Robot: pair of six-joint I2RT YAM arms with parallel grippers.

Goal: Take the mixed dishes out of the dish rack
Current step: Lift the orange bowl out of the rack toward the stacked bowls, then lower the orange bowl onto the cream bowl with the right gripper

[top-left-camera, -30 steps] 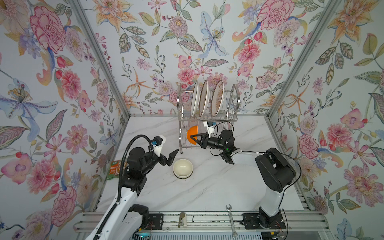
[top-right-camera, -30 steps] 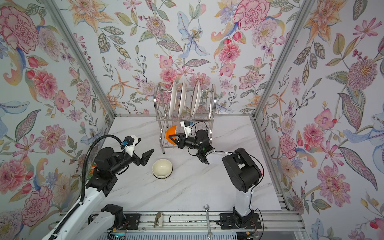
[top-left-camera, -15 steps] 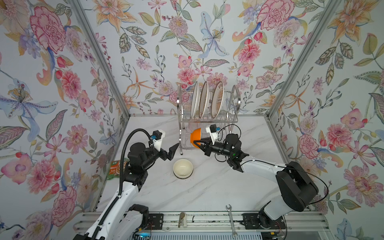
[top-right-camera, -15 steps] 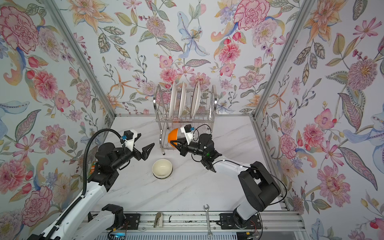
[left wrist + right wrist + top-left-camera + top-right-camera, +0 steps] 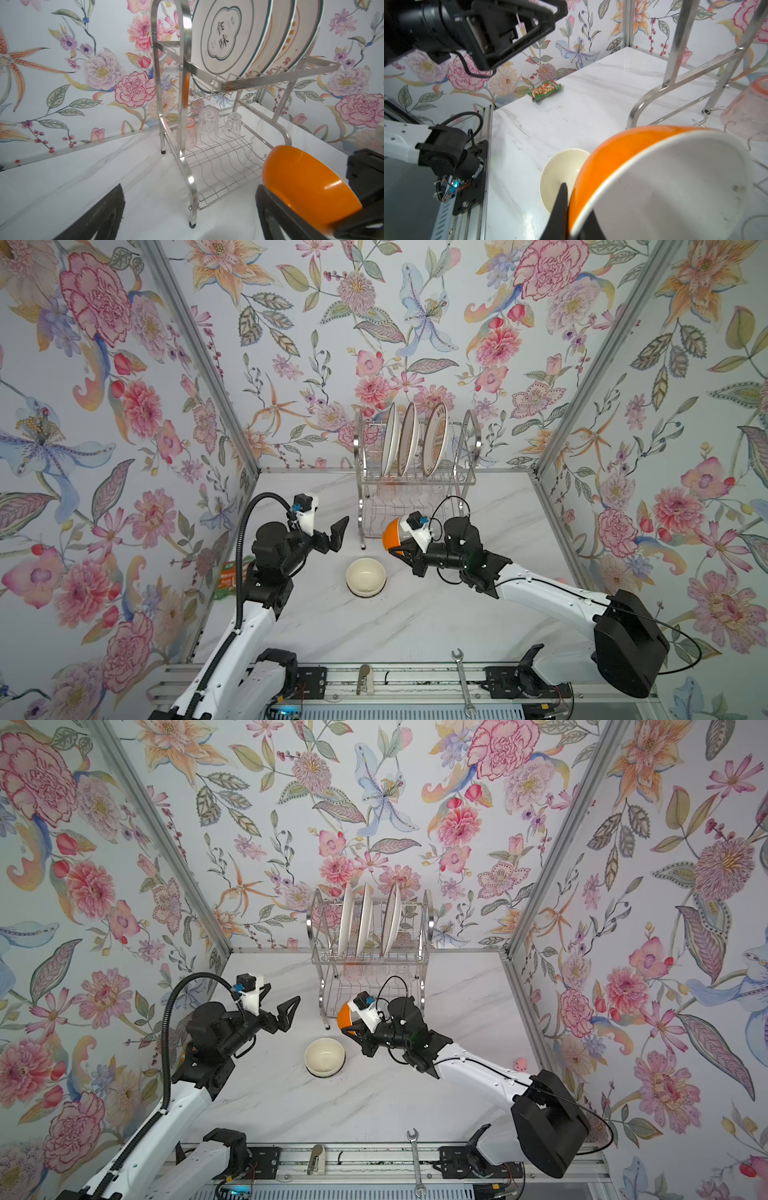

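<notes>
Dish rack (image 5: 395, 512) stands at rear of bench (image 5: 374, 626). Upper tier: three plates (image 5: 409, 439) upright in slots. Lower tier, rear: pink tumbler (image 5: 187, 133) and two clear tumblers (image 5: 207, 124), all inverted. Right pincer (image 5: 401, 552) clamped tight on rim of orange bowl (image 5: 390, 533); bowl tilted, clear of bench, just in front of rack's lower tier. Cream bowl (image 5: 365, 576) sits upright on bench in front of rack. Left pincer (image 5: 334, 537) spread wide, holding nothing, near rack's front left leg. Snack packet (image 5: 545, 90) lies well left of rack, by wall.
</notes>
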